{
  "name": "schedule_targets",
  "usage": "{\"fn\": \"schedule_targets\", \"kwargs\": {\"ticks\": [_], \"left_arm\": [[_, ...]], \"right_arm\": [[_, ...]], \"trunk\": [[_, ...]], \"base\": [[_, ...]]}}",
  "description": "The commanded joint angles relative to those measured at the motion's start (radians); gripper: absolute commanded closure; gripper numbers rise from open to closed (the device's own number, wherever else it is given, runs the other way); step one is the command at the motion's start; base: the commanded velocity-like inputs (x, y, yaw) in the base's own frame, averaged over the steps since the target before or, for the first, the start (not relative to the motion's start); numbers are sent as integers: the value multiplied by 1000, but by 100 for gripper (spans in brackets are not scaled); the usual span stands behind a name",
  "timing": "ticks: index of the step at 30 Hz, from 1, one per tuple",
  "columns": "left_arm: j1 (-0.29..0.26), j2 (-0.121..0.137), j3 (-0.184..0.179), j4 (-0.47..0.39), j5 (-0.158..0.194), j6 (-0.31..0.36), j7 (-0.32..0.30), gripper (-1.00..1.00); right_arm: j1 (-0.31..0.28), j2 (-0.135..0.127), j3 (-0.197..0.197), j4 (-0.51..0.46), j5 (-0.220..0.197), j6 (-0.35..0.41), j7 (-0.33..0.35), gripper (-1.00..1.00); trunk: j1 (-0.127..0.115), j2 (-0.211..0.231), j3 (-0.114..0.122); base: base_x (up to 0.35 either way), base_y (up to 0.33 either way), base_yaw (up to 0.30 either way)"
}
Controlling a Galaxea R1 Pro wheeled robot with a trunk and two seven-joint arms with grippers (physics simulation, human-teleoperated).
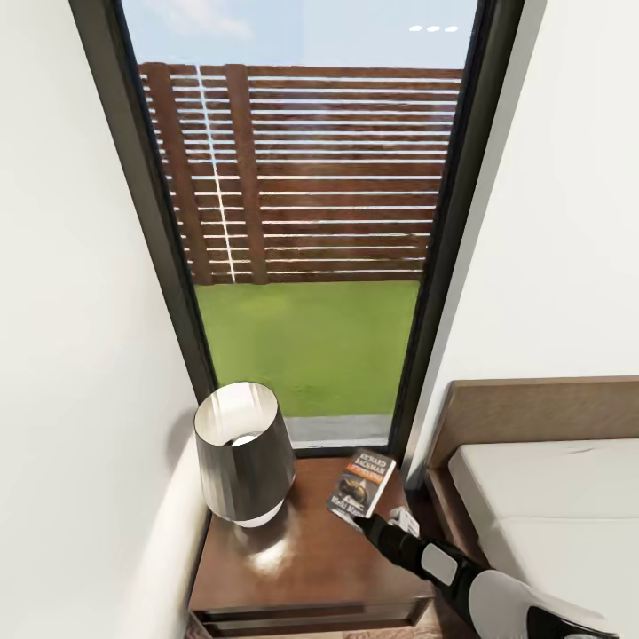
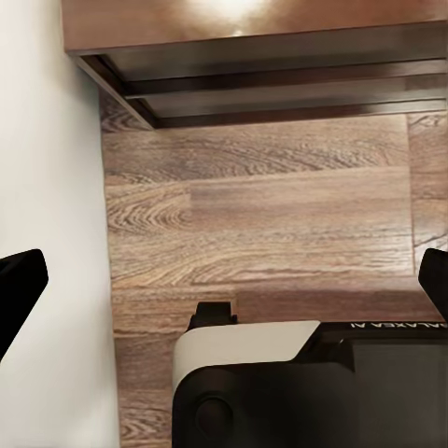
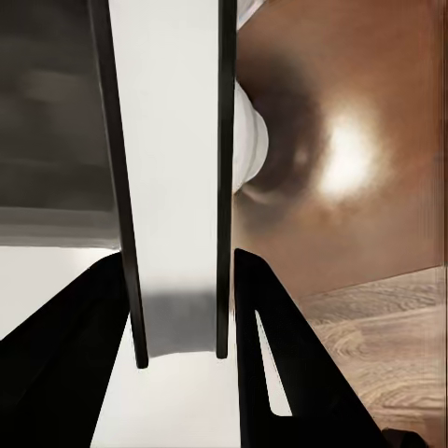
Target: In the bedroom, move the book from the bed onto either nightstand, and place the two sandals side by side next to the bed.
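The book [image 1: 362,482], dark-covered with orange and white lettering, is over the back right part of the nightstand [image 1: 311,550], beside the window. My right gripper [image 1: 364,516] is shut on its near edge. The right wrist view shows the book [image 3: 173,187] edge-on, pinched between the two black fingers [image 3: 271,355] of the right gripper [image 3: 177,266], above the glossy nightstand top [image 3: 373,187]. I cannot tell whether the book touches the top. My left gripper [image 2: 224,280] hangs open over the wood floor [image 2: 261,224] in front of the nightstand's drawers [image 2: 252,56]. The sandals are out of view.
A lamp [image 1: 244,453] with a dark grey shade stands on the nightstand's left half; its white base [image 3: 250,140] is close to the book. The bed [image 1: 550,497] with its brown headboard lies to the right. A white wall [image 1: 80,355] hems in the left.
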Motion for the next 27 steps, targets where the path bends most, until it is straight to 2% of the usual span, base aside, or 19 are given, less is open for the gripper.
{"fn": "schedule_targets", "kwargs": {"ticks": [1, 8, 16, 27], "left_arm": [[-1, 0, -9, 1, 7, -4, 5, -100], [-1, 0, -9, 1, 7, -4, 5, -100], [-1, 0, -9, 1, 7, -4, 5, -100], [-1, 1, -7, 1, 7, -4, 5, -100]], "right_arm": [[-1, -4, -7, -2, 5, 7, 3, 100], [-4, -45, -10, -2, 2, 38, 9, 100], [-6, -65, -15, -2, 1, 76, 19, 100], [-7, -68, -19, -2, 2, 78, 81, 100]], "trunk": [[0, -2, -2], [27, -51, -24], [58, -107, -49], [58, -107, -49]], "base": [[0, 0, 0], [0, 0, 0], [0, 0, 0], [0, 0, 0]]}}
